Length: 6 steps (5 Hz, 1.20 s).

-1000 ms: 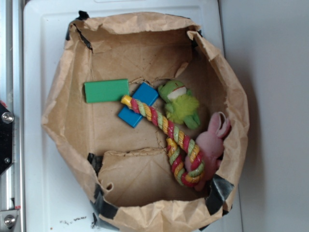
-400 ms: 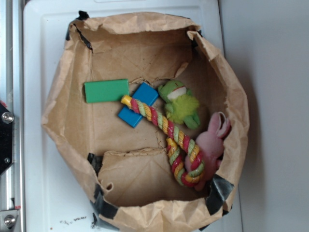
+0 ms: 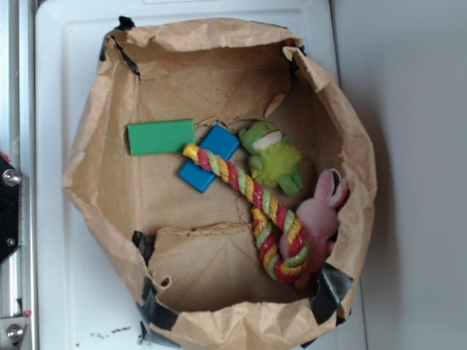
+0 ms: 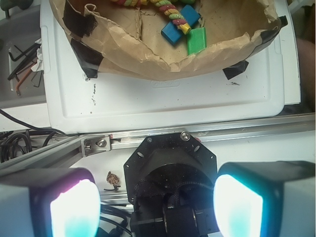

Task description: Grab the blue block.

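The blue block (image 3: pixel 209 157) lies flat on the floor of a brown paper bag (image 3: pixel 102 182), partly covered by the end of a striped rope toy (image 3: pixel 248 189). In the wrist view the blue block (image 4: pixel 179 24) shows at the top, far beyond the fingers. My gripper (image 4: pixel 157 207) is open, its two glowing pads (image 4: pixel 74 210) wide apart with nothing between them, hovering over the robot's own black base well outside the bag. The gripper does not show in the exterior view.
A green block (image 3: pixel 160 136) touches the blue one on its left. A green plush frog (image 3: pixel 273 157) and a pink plush bunny (image 3: pixel 321 211) lie to the right. The bag stands on a white tray (image 3: pixel 58 87), with raised crumpled walls. Cables (image 4: pixel 19 54) lie left of the tray.
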### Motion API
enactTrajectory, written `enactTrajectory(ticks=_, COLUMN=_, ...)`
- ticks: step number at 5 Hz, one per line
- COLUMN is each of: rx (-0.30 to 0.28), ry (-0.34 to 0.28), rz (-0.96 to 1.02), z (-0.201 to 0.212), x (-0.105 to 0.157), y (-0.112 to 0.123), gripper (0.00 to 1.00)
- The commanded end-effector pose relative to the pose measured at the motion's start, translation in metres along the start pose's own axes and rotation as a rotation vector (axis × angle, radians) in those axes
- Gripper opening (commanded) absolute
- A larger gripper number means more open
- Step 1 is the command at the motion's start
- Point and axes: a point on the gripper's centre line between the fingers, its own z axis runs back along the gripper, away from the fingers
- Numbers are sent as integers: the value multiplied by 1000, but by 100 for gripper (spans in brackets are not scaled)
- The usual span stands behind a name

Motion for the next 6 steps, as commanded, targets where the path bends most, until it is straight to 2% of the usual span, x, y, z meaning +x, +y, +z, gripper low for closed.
enactTrajectory(ticks=1, rx=-19, ry=-59, rz=65, z=-7, x=55, y=0, gripper=100)
enactTrajectory(ticks=2, rx=-12, ry=-93, rz=102, z=-27, x=81, y=6, gripper=100)
enactTrajectory(ticks=3, rx=-29, ry=-139, rz=138, z=-47, x=99, y=11, gripper=100)
enactTrajectory(ticks=4, rx=-45, ry=-160, rz=223, z=-65, x=110, y=11, gripper=100)
enactTrajectory(ticks=5, rx=-77, ry=-186, rz=284, z=-76, x=98, y=5, gripper=100)
enactTrajectory(ticks=6, rx=-89, ry=-161, rz=328, z=-85, x=103, y=9, gripper=100)
